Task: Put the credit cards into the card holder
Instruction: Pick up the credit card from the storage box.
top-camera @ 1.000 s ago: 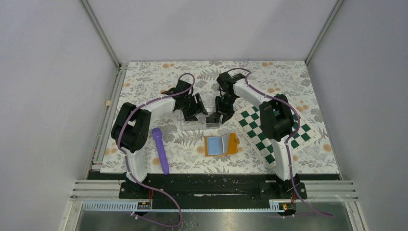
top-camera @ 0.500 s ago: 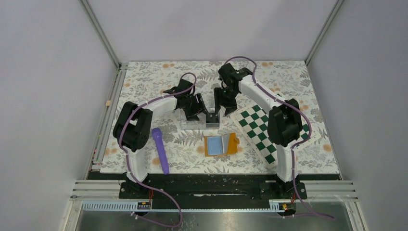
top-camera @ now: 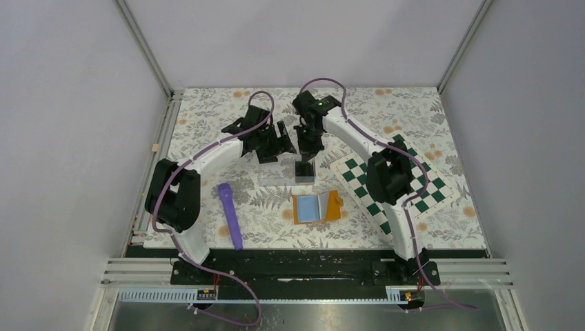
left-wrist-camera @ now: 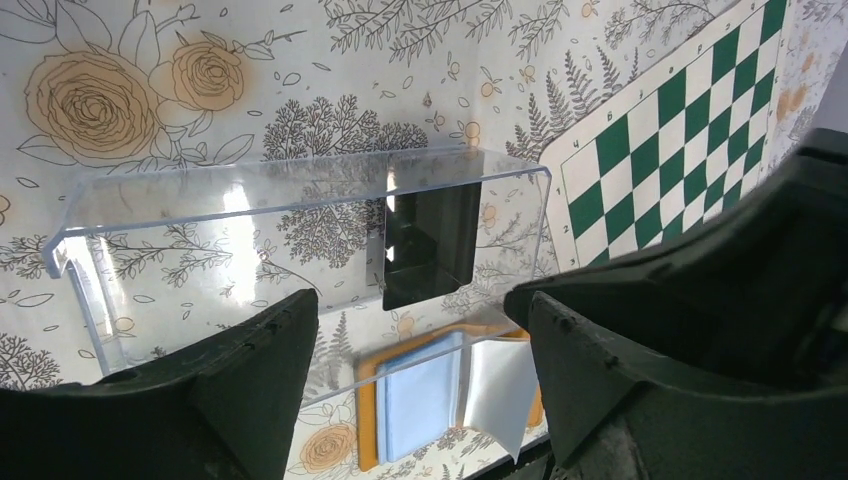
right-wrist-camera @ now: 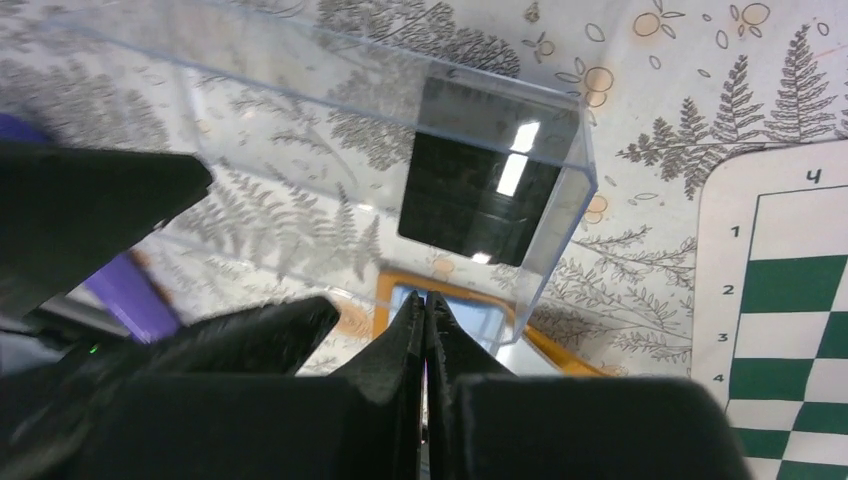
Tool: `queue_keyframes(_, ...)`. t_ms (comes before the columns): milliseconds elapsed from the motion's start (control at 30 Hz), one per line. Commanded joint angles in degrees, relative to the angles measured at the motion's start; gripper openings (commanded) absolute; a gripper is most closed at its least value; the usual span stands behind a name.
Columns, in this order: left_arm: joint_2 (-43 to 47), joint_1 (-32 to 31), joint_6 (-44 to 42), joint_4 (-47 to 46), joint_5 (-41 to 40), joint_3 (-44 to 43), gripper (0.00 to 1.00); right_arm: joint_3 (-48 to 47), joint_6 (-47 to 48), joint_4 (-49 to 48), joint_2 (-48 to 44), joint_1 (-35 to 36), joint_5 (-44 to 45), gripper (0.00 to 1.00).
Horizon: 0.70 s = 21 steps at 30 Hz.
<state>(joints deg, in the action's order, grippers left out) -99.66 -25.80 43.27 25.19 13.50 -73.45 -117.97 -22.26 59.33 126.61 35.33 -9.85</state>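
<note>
The left end effector (left-wrist-camera: 410,300) hangs wide open over the clear box (left-wrist-camera: 230,200), holding nothing. The right end effector (right-wrist-camera: 425,305) is pinched fully closed and empty, above the box's right end. The credit cards (right-wrist-camera: 480,200) sit inside that end; flat or leaning, I can't quite tell. The card holder (top-camera: 316,207) lies open on the bench (top-camera: 207,117), just nearer the arm bases than the box.

Colours over a floral tabletop (top-camera: 207,117)
Grey ferns, tan roses on white; green-and-white chequered mat (top-camera: 360,174); orange card holder (top-camera: 316,207) lined light blue; black credit cards (right-wrist-camera: 480,200); clear box (left-wrist-camera: 250,200); purple stick (top-camera: 230,215).
</note>
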Motion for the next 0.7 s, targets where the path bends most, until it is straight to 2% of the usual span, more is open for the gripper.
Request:
queue_keyframes(0,-0.88,0.4,-1.06,-1.55,1.31,0.19,0.77,-3.88,0.53,4.73,3.11,1.33,6.73,0.0)
queue_keyframes(333,-7.98,0.29,0.3,0.55,6.37,-2.34,0.71,-5.03,-2.13,6.58,7.0,2.39,14.21,0.0)
queue_keyframes(667,-10.59,-0.38,2.15,0.39,7.3,-3.2,0.65,-3.99,-5.22,6.57,9.49,3.38,16.27,0.0)
